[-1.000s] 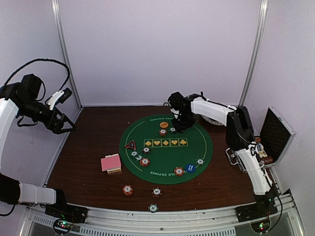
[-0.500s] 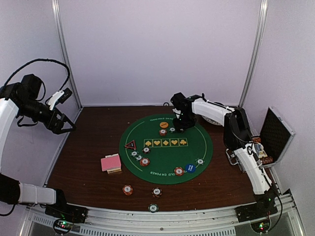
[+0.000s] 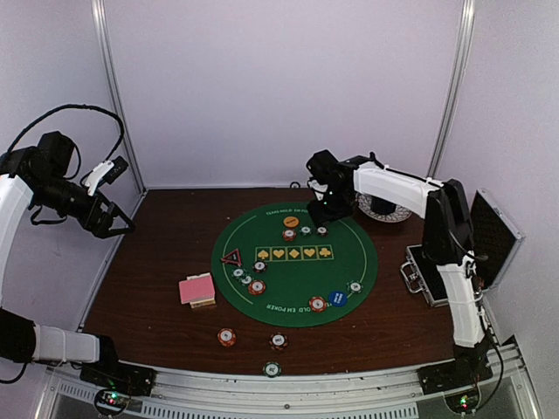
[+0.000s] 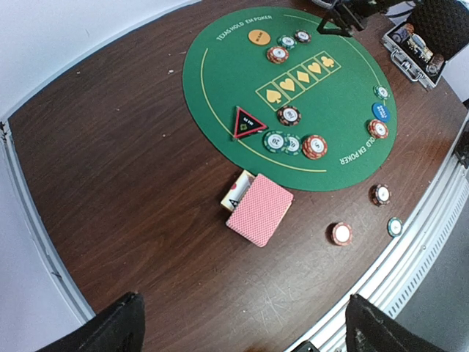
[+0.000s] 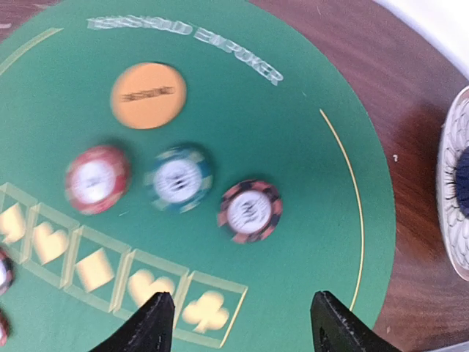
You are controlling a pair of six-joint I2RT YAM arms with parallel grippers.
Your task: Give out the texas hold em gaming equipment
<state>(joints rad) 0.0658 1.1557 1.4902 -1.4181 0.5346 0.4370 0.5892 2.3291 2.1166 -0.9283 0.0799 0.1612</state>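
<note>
Your right arm rises from its base at the near right, and the forearm reaches leftward across the far side of the green mat (image 3: 294, 262). The right gripper (image 5: 238, 323) points down over the mat with its fingers spread and nothing between them. Just ahead of its fingertips in the wrist view lies the dark chip (image 5: 250, 210). To the left of that are the green chip (image 5: 178, 178) and then the red chip (image 5: 97, 178) (both blurred here), and the orange disc (image 5: 148, 94) sits farther out beyond them. Off to the gripper's right, on bare wood, is the patterned saucer (image 5: 454, 205); nothing lies between the fingers and the chips. The open case (image 3: 489, 236) lies beside the arm's upright link. Your left arm is lifted high near the left wall, well away from the mat, with its wrist tilted down toward the table. The left gripper (image 4: 243, 301) is wide apart and empty. The pink-backed cards (image 4: 260, 209) lie on the wood just ahead of it. Beyond them on the mat are the triangle marker (image 4: 249, 122) and a cluster of chips (image 4: 293, 141), with the blue disc (image 4: 381, 111) to the far right. Three loose chips (image 3: 227, 337) lie off the mat near the table's front edge.
</note>
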